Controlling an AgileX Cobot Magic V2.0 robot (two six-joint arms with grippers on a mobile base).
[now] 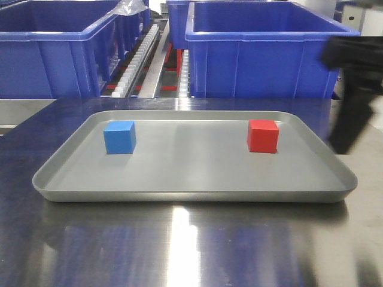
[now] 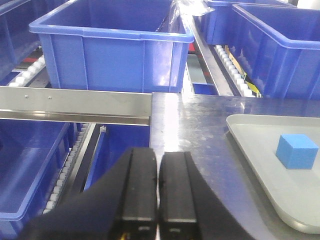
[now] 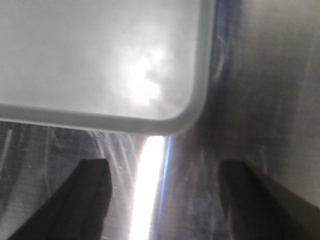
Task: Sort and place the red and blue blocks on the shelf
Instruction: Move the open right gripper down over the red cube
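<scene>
One red block (image 1: 263, 136), one blue block (image 1: 119, 137) (sharing one tray (image 1: 191, 196)).

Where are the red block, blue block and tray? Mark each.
red block (image 1: 263, 140), front view, front face.
blue block (image 1: 118, 142), front view, front face.
tray (image 1: 191, 196), front view, near rim.

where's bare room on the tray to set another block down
The free patch is the tray floor between the blue block and the red block, plus the strip along its near rim. The table in front is bare. Behind, blue bins crowd the far edge.
</scene>
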